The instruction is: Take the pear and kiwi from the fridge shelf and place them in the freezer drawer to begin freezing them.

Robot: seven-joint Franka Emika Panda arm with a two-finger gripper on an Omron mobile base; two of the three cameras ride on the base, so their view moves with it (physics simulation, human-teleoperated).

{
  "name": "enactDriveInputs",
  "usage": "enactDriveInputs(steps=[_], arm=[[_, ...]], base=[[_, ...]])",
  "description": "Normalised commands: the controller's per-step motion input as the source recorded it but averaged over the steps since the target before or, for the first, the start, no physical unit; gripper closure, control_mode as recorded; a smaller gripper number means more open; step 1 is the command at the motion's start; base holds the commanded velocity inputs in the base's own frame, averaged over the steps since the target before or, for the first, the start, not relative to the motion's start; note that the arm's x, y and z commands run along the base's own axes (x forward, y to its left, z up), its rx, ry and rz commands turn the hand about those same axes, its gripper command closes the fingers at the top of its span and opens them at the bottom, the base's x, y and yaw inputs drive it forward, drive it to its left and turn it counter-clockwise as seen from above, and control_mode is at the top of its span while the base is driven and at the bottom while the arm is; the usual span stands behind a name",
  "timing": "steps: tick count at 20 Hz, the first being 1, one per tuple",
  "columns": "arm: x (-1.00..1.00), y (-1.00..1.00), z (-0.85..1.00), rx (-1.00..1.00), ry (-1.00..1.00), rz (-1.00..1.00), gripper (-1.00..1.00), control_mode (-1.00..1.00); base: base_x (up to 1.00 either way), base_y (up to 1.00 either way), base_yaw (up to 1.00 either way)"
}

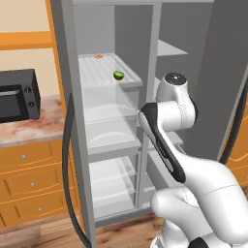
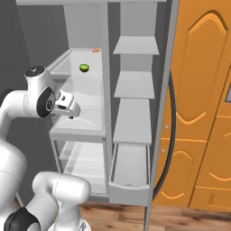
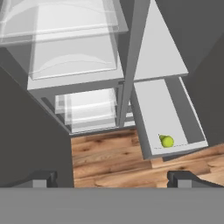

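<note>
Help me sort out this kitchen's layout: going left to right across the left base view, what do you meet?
Microwave → orange item on the fridge shelf → kiwi → the arm's upper joint.

The kiwi (image 1: 118,75) lies on the fridge shelf (image 1: 97,72) near its front right corner, with a tiny item (image 1: 98,56) at the shelf's rear, while the pear (image 3: 166,141) lies in the pulled-out freezer drawer (image 3: 192,118) near its front wall, low in the right compartment.
</note>
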Motion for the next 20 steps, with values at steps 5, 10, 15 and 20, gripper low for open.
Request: enactDriveInputs(steps=[5,10,15,20], arm=[[0.00,0.00,0.00,0.00,0.00,0.00,-1.00,1.00],[0.00,0.00,0.00,0.00,0.00,0.00,-1.00,1.00],[0.00,0.00,0.00,0.00,0.00,0.00,-1.00,1.00],[0.00,0.00,0.00,0.00,0.00,0.00,-1.00,1.00]], base=[[0.45,0.16,0.00],[0.27,0.22,0.00],[0.02,0.54,0.00],[0.42,0.47,-0.01]])
